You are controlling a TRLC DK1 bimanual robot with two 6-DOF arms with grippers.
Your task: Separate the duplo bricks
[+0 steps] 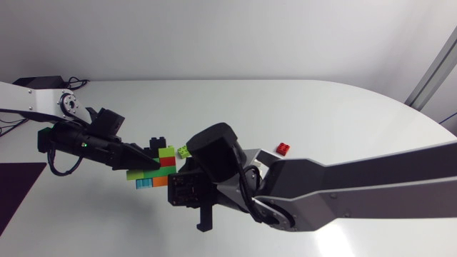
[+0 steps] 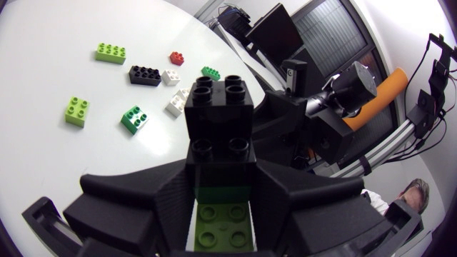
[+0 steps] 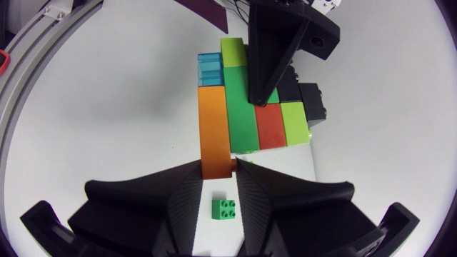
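Note:
A cluster of joined duplo bricks [image 1: 158,170] hangs above the table between my two grippers. It has black, lime, red, green, cyan and orange pieces. My left gripper [image 1: 145,160] comes in from the left. Its fingers [image 2: 285,193] are shut on the black brick [image 2: 218,107] and the green one [image 2: 221,221] under it. My right gripper [image 3: 218,168] is shut on the end of the long orange brick [image 3: 214,128] at the cluster's side. The left finger [image 3: 278,43] lies over the green brick [image 3: 239,107].
Loose bricks lie on the table ahead of the left gripper: lime [image 2: 111,52], black [image 2: 145,75], red [image 2: 176,58], white [image 2: 177,102] and green [image 2: 133,118]. A small green brick [image 3: 226,209] lies under the right gripper. A red brick [image 1: 283,148] sits mid-table.

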